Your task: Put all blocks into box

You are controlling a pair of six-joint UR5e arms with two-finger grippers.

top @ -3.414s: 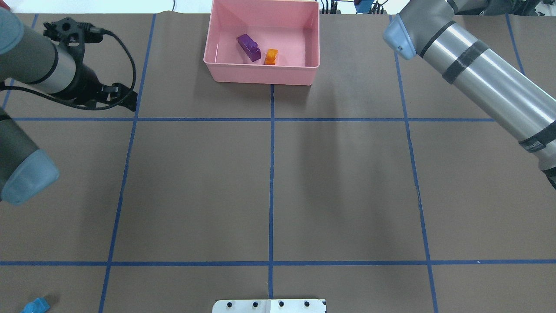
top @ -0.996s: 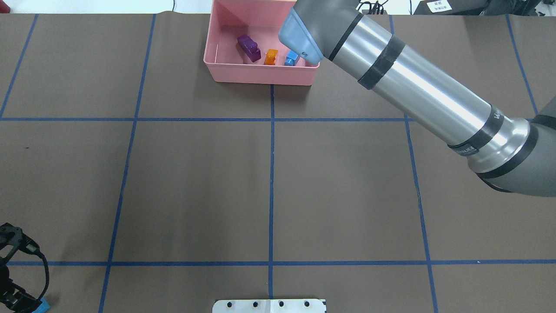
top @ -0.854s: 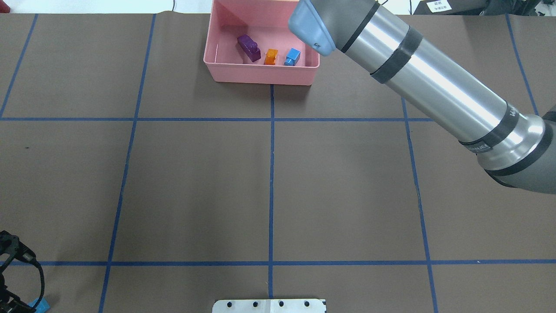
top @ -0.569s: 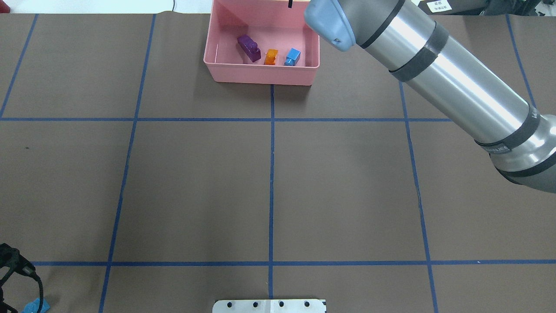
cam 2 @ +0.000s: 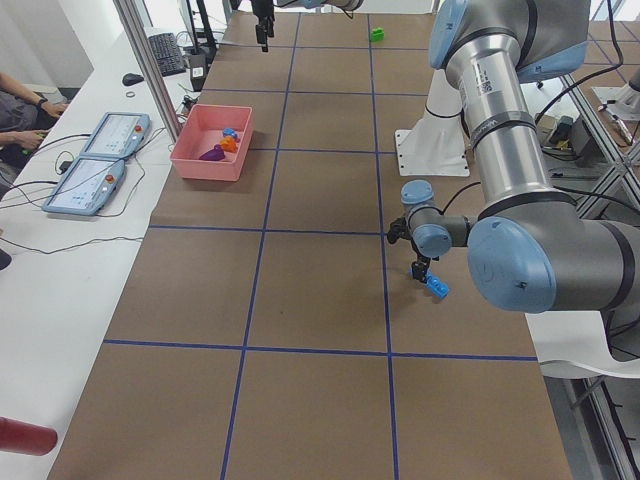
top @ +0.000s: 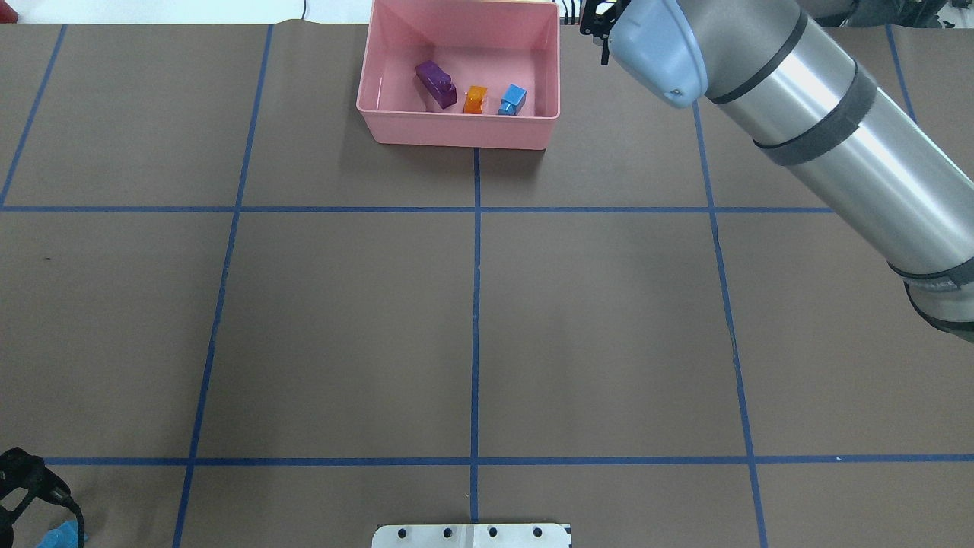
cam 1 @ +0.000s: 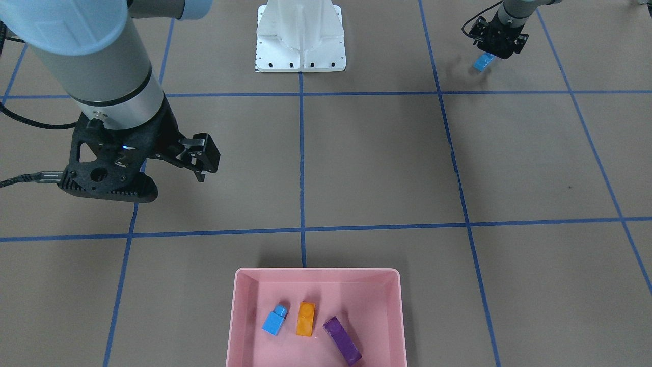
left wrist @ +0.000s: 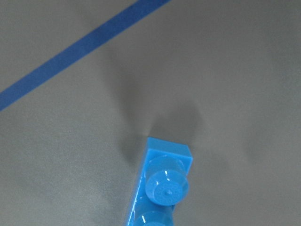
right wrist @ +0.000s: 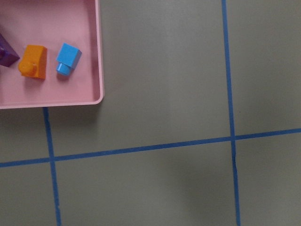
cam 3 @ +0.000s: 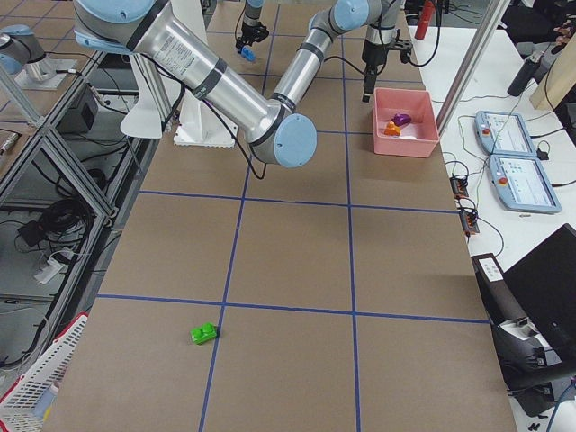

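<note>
Just beside left gripper (cam 1: 493, 48), spread or pinched impossible to tell, long blue block (cam 1: 481, 62) on mat, long axis slanted across tape lines, well apart from box (cam 1: 316, 272) and right gripper (cam 1: 200, 169).

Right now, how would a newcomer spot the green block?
From the light-pink plastic tray, go to the table's end on the robot's right. The chunky green studded toy brick lies alone there beside a blue tape line, the only green block.
</note>
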